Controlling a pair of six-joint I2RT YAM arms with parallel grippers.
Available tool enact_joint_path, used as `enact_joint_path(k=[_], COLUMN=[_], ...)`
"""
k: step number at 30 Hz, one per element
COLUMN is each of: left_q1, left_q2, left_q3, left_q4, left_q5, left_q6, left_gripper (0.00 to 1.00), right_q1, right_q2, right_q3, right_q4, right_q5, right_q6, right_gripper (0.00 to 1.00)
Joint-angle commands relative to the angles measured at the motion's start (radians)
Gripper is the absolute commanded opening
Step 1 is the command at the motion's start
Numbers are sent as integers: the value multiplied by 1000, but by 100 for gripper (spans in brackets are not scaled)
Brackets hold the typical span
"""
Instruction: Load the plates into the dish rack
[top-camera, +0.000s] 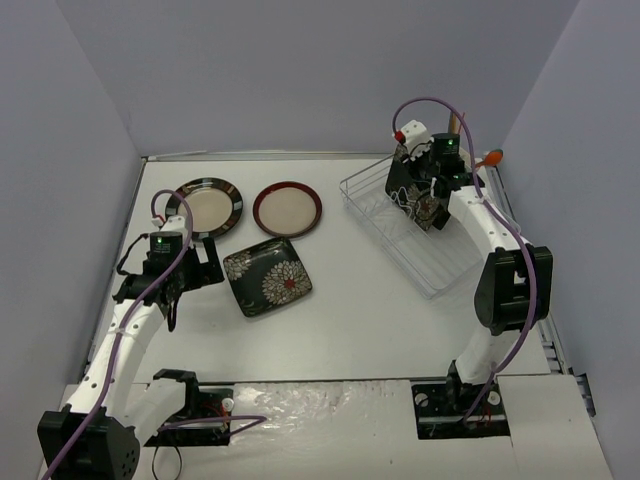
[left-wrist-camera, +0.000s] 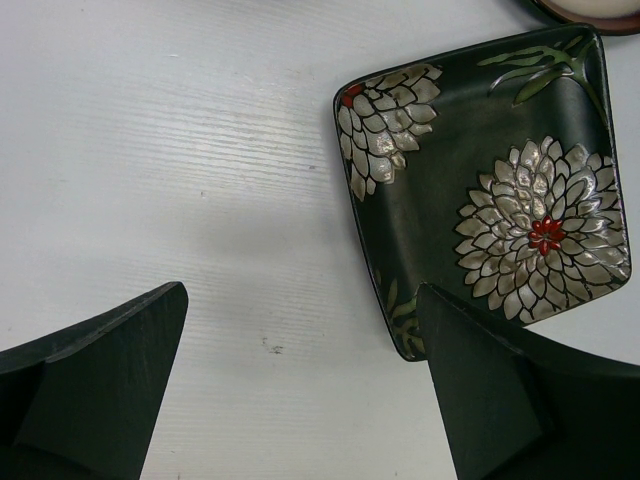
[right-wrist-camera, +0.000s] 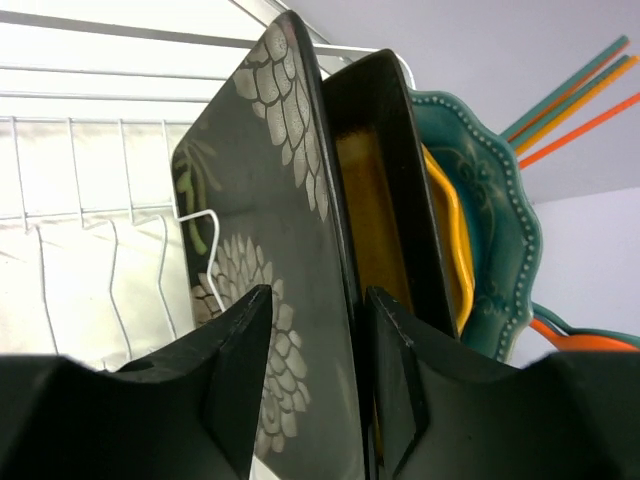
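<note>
Between the jaws of the right gripper (right-wrist-camera: 317, 295) stands a floral plate (right-wrist-camera: 285, 150), upright in the dish rack (right-wrist-camera: 90, 130); whether clamped or slack, cannot tell. Release only once it leans steadily. Elsewhere the left gripper (left-wrist-camera: 302, 290) gapes empty near a second floral plate (left-wrist-camera: 500, 200).

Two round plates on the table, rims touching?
Apart. Top view shows bare table between the black-rimmed plate and the red-brown-rimmed plate.

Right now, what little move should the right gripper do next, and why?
Probably spread its jaws, then pull straight back. The right gripper straddles the black floral square plate, which stands on edge in the white wire dish rack beside a black amber-centred square plate, so holding seems unneeded.
</note>
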Motion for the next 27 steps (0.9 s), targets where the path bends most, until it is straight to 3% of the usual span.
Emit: enact_joint_path(k=[1, 8, 14, 24, 27], left_q1=[3, 3, 4, 2, 1], left_q2=[2, 19, 38, 116, 151], left_q3=[22, 22, -7, -148, -179], left_q4=[38, 36, 61, 274, 351], left_q5=[7, 29, 113, 274, 301], left_q6=[15, 0, -83, -299, -331], left_gripper=[97, 97, 97, 97, 95], right_q1=[-7, 5, 16, 97, 157], right_q2=[-37, -158, -332, -540, -569], right_q3=[61, 54, 12, -267, -351], right_q4=[76, 70, 71, 183, 248], right_q5=[38, 55, -39, -403, -456], right_q6=[26, 69, 258, 701, 760], right_gripper=[46, 70, 92, 97, 98])
